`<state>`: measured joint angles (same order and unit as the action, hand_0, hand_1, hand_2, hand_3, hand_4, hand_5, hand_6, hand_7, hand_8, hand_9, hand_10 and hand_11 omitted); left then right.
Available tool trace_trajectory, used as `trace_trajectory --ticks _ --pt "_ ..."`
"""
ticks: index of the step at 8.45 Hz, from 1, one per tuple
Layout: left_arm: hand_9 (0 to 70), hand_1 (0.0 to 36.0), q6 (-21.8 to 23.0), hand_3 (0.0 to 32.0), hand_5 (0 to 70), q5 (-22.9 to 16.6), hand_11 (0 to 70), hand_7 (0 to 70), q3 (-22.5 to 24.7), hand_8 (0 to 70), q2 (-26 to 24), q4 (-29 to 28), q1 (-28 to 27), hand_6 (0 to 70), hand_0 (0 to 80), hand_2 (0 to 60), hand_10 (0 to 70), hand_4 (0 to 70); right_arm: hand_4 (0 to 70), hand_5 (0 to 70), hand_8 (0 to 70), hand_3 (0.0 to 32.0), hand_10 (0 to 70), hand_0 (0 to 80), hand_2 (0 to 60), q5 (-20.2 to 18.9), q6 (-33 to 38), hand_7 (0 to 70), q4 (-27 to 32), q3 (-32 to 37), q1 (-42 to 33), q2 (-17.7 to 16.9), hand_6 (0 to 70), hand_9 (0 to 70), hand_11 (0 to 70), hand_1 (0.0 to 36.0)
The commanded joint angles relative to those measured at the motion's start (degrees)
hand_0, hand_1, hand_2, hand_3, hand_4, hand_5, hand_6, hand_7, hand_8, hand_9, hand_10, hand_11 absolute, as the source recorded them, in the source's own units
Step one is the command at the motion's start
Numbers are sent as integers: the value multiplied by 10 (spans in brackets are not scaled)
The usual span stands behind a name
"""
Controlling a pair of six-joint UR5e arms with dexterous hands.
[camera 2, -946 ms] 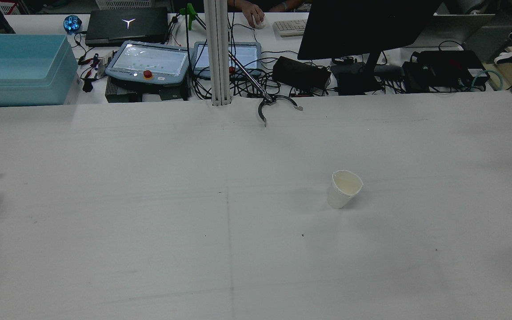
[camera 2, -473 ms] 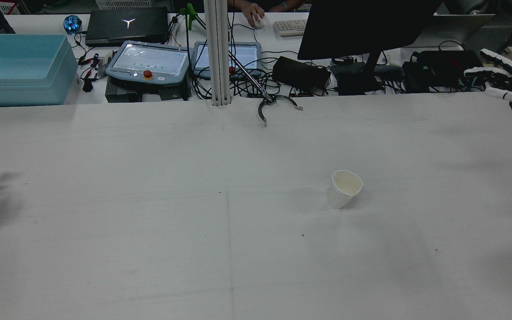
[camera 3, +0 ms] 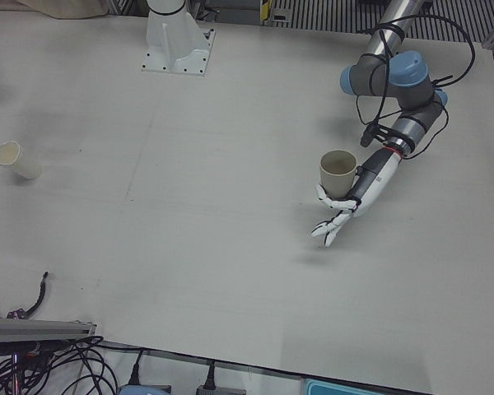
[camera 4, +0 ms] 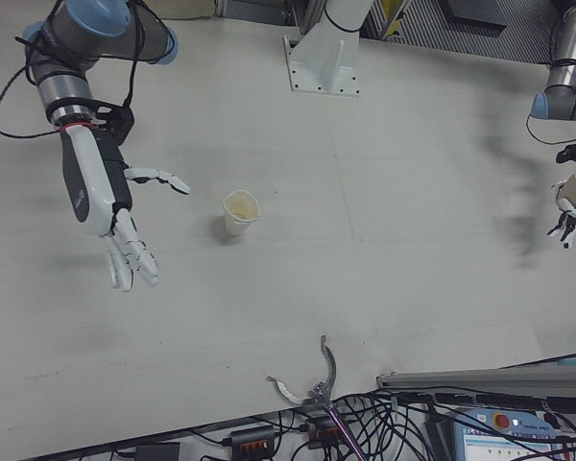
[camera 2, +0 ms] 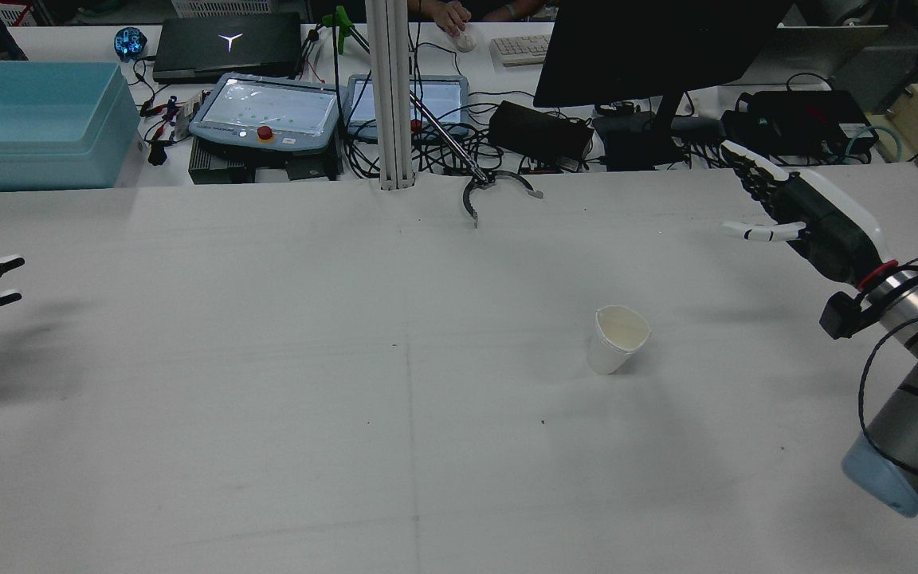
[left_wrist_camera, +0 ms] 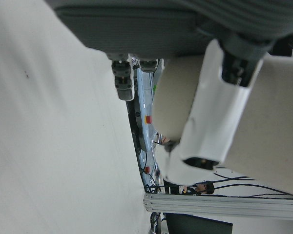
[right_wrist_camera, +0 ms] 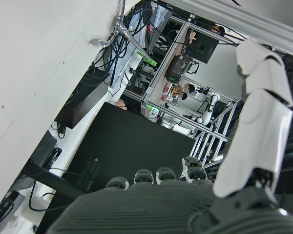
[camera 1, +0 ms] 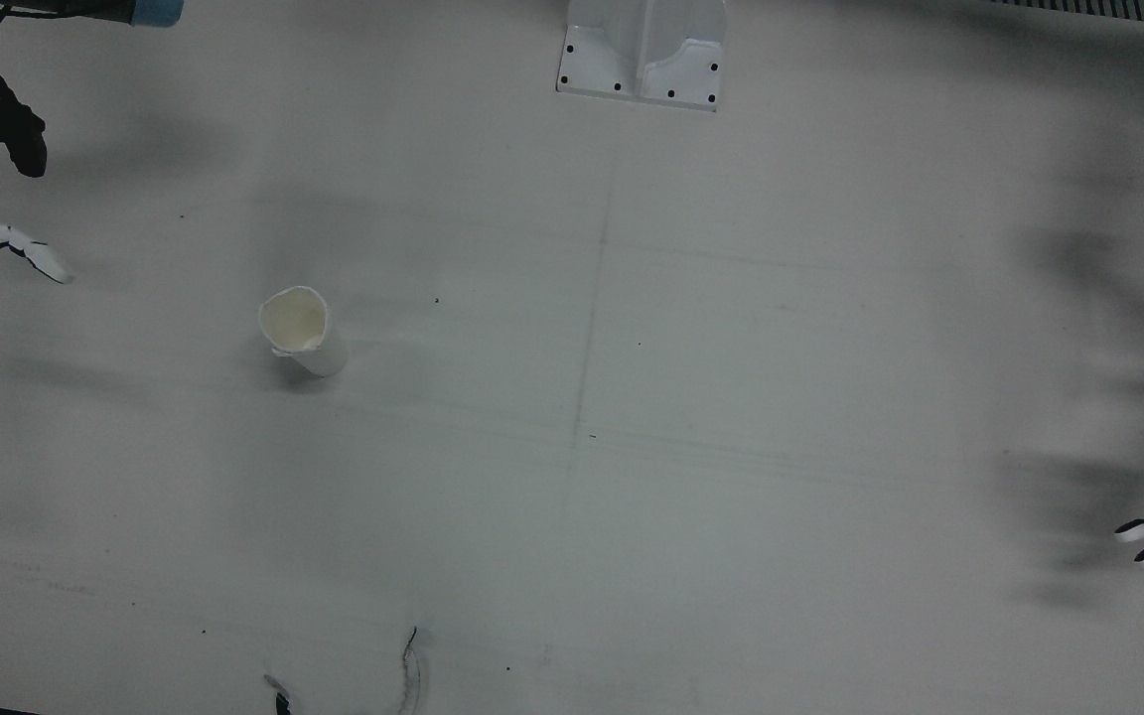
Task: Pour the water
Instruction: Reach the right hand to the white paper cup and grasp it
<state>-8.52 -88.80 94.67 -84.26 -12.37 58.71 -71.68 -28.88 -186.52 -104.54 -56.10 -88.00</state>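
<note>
1. Currently, the left hand (camera 3: 351, 196) hangs above the white table (camera 3: 198, 239), its fingers wrapped around a tan paper cup (camera 3: 337, 171) that stands upright with its open mouth up.
2. Its camera shows a white finger (left_wrist_camera: 219, 117) pressed across the tan cup's wall (left_wrist_camera: 278, 126).
3. A white paper cup (camera 2: 617, 340) stands alone on the table's right half, open mouth up, well apart from both hands.
4. The right hand (camera 4: 110, 206) hovers over the table beside that white cup, holding nothing, fingers spread apart and thumb pointing toward the cup.
5. At the far table edge lie a black curved claw tool (camera 2: 491, 188), two teach pendants (camera 2: 268, 112), a black monitor (camera 2: 650, 48) and a light-blue plastic bin (camera 2: 37, 123).
</note>
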Motion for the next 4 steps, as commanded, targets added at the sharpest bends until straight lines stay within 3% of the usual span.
trace_trajectory --ticks 1,2,3,4 --pt "7 360 -3 0 700 -1 194 109 -1 50 2 4 -2 143 800 600 110 700 0 61 29 18 0 486 200 195 -70 0 54 5 190 7 5 7 0 204" --pt "7 360 -4 0 700 -1 196 108 -4 50 2 5 -2 141 800 600 111 700 0 60 27 18 0 488 197 260 -80 0 82 8 241 6 0 5 0 204" --pt "7 360 -3 0 700 -1 198 108 -8 51 2 4 -2 143 800 600 113 700 0 54 24 0 0 489 187 295 -78 0 92 19 258 5 0 5 0 207" --pt "8 360 -3 0 700 -1 199 110 -9 51 3 4 -2 145 800 600 114 700 0 51 20 0 0 491 187 297 -77 0 92 21 256 5 0 3 0 211"
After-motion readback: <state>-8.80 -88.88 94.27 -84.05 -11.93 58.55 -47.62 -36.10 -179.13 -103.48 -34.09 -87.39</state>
